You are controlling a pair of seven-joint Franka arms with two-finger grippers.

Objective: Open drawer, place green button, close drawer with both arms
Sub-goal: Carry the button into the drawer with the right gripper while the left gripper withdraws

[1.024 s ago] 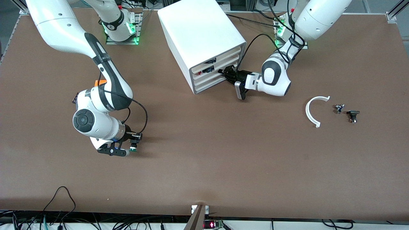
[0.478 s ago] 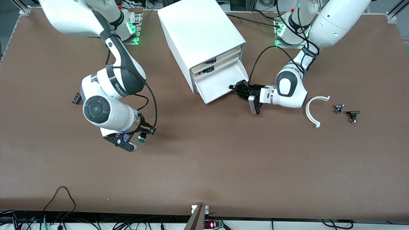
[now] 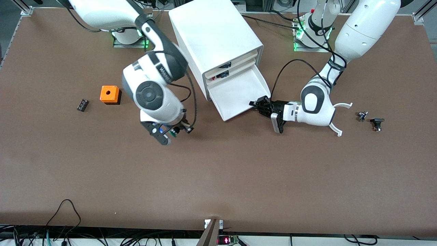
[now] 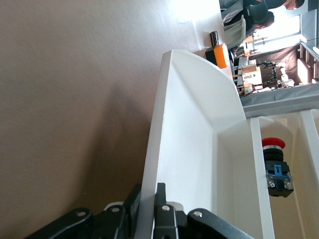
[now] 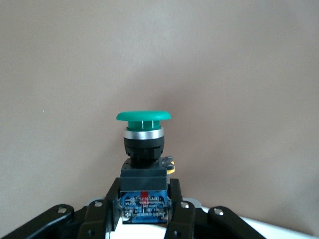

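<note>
The white cabinet (image 3: 211, 30) has its third drawer (image 3: 235, 94) pulled out, and its tray shows bare. My left gripper (image 3: 259, 104) is shut on the drawer's front wall at its corner. In the left wrist view the fingers (image 4: 164, 206) clamp that thin white wall (image 4: 154, 164). My right gripper (image 3: 170, 134) is shut on the button (image 3: 174, 133) and holds it over bare table beside the cabinet, toward the right arm's end. In the right wrist view the button's green cap (image 5: 143, 116) stands above its black-and-blue body, held in my right gripper (image 5: 143, 211).
An orange cube (image 3: 109, 94) and a small black part (image 3: 82, 104) lie toward the right arm's end. A white curved piece (image 3: 338, 130) and two small parts (image 3: 362, 116) (image 3: 377, 123) lie toward the left arm's end. A red-capped button (image 4: 275, 167) sits in an upper drawer.
My left gripper has pulled the drawer out from the cabinet. My right gripper has lifted the button off the table and carried it toward the cabinet, uncovering the orange cube.
</note>
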